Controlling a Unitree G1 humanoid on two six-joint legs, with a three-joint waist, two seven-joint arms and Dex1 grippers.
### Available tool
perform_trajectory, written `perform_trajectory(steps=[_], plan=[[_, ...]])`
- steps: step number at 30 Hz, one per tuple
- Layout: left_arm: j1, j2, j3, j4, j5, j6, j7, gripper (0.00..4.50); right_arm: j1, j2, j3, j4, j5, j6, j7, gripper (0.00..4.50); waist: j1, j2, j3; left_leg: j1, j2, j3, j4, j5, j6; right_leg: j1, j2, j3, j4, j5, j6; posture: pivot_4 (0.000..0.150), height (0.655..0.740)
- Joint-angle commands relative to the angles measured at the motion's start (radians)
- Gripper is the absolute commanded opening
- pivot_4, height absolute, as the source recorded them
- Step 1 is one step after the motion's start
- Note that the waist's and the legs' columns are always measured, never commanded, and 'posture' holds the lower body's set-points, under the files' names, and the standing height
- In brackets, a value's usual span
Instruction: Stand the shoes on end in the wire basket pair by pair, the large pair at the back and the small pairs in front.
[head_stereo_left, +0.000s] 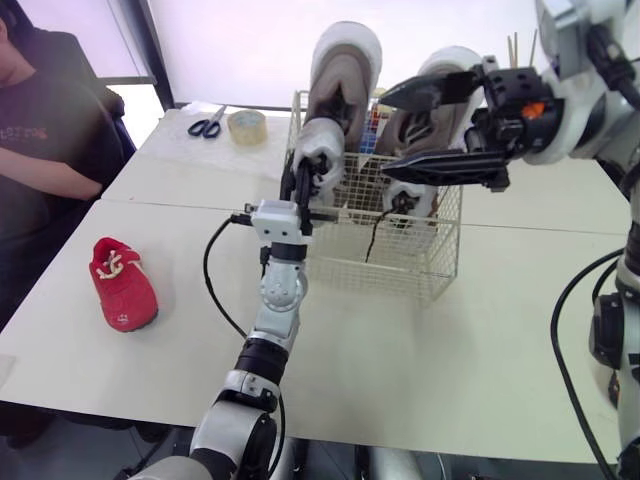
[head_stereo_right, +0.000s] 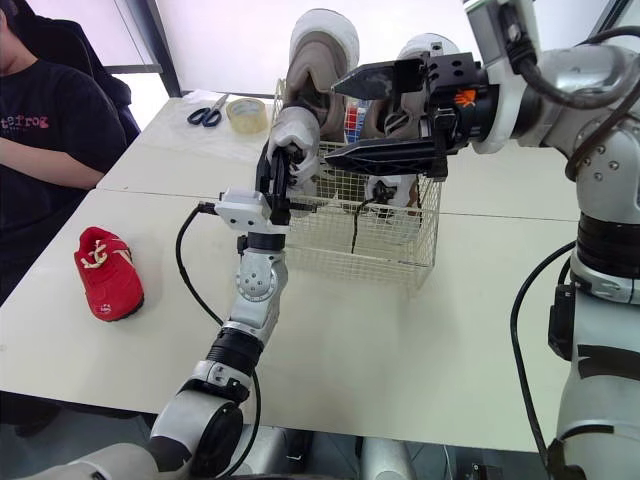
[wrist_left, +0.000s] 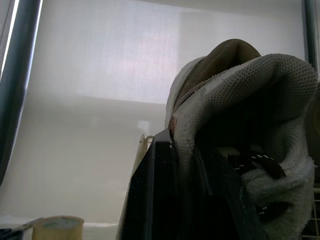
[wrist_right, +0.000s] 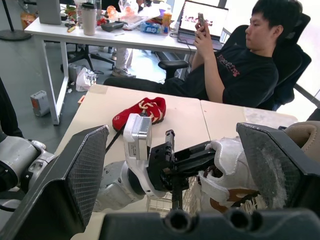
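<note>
Left tool (head_stereo_left: 302, 172) is pressed together on the pale collar of the small shoe in front of a large one (head_stereo_left: 342, 70), pinching it as it stands on end in the wire basket (head_stereo_left: 400, 255), up at 12 o'clock on the surface (head_stereo_left: 400, 350). The second large shoe (head_stereo_left: 455, 62) stands just beside it, on its 3 o'clock side, also upright in the basket. The right tool (head_stereo_left: 385, 133) is spread wide, holding nothing, hovering over the basket close in front of that second shoe.

Out at 9 o'clock lies the small red shoe (head_stereo_left: 122, 283), well apart from the basket and near the seated person (head_stereo_left: 50, 150). Scissors (head_stereo_left: 207, 125) and a tape roll (head_stereo_left: 246, 126) sit at 11 o'clock.

The danger, as I read it: the large shoes stand far above the rim, so they could topple forward into the space meant for the small pairs. A dark lace (head_stereo_left: 373, 235) dangles inside the mesh and might snag. And those wide right fingers could clip the second shoe if they swing.
</note>
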Motion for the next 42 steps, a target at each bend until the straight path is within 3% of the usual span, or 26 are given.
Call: perform_trajectory(steps=[1,4,6,12,21,25,31,37,42], plan=[[0.033,-0.013,-0.002,0.023,-0.052,0.044,-0.031,1.95,-0.033,-0.010,-0.013,-0.011,0.004,-0.011,0.006,4.50,0.000,0.000,0.000,0.000,0.000,0.000,0.000,0.000,-0.001,0.001,0.000,0.000,0.000,0.000,0.000,0.150,0.7400],[0.048,-0.012,-0.016,-0.007,-0.085,0.065,-0.075,3.59,-0.029,-0.006,-0.013,-0.010,0.002,-0.017,0.008,4.50,0.000,0.001,-0.001,0.001,0.000,0.000,0.001,-0.001,-0.001,0.002,0.000,0.000,0.000,0.000,0.000,0.150,0.7400],[0.062,-0.005,-0.021,-0.049,-0.098,0.090,-0.096,4.46,-0.024,-0.002,-0.015,-0.010,0.002,-0.021,0.008,4.50,-0.001,0.001,-0.001,0.001,0.000,0.000,0.001,-0.001,-0.002,0.002,0.000,0.000,0.000,0.000,0.000,0.150,0.7400],[0.119,0.053,-0.045,-0.251,-0.173,0.241,-0.211,4.46,-0.004,0.011,-0.017,-0.006,-0.003,-0.047,0.009,4.50,-0.006,0.001,-0.001,0.001,0.000,0.000,0.000,-0.001,-0.001,0.000,0.000,0.000,0.000,0.000,0.000,0.150,0.7400],[0.267,0.294,-0.048,-0.693,-0.314,0.737,-0.394,4.46,0.026,0.051,-0.018,0.005,-0.009,-0.101,0.001,4.50,-0.001,0.002,0.000,0.000,0.001,0.000,-0.004,0.001,0.000,-0.004,0.000,0.000,0.000,0.000,0.000,0.150,0.7400],[0.347,0.446,0.004,-0.874,-0.390,0.909,-0.475,4.46,0.040,0.059,-0.025,0.007,-0.011,-0.114,-0.006,4.50,-0.006,0.002,0.000,0.000,0.001,0.000,-0.004,0.001,0.000,-0.003,0.000,0.000,-0.001,0.000,-0.001,0.150,0.7400],[0.334,0.523,0.106,-0.987,-0.506,1.083,-0.474,4.46,0.095,0.026,-0.063,-0.017,-0.004,-0.100,-0.034,4.50,-0.003,0.002,0.000,0.000,0.001,0.000,-0.004,0.000,-0.002,-0.004,0.000,0.000,-0.003,0.000,-0.001,0.150,0.7400],[0.324,0.728,0.300,-1.089,-0.882,1.370,-0.594,4.46,0.240,-0.122,-0.178,-0.071,-0.040,-0.051,-0.138,4.50,-0.004,0.002,0.001,0.000,0.001,0.000,-0.005,0.000,0.001,-0.004,0.000,0.000,-0.005,0.000,-0.001,0.150,0.7400],[0.271,0.912,0.388,-1.051,-1.186,1.570,-0.710,4.46,0.369,-0.266,-0.249,-0.093,-0.138,0.018,-0.290,4.50,-0.005,0.003,0.001,0.001,0.001,0.000,-0.007,0.000,-0.001,-0.004,0.000,0.000,-0.007,0.000,-0.001,0.150,0.7400]])
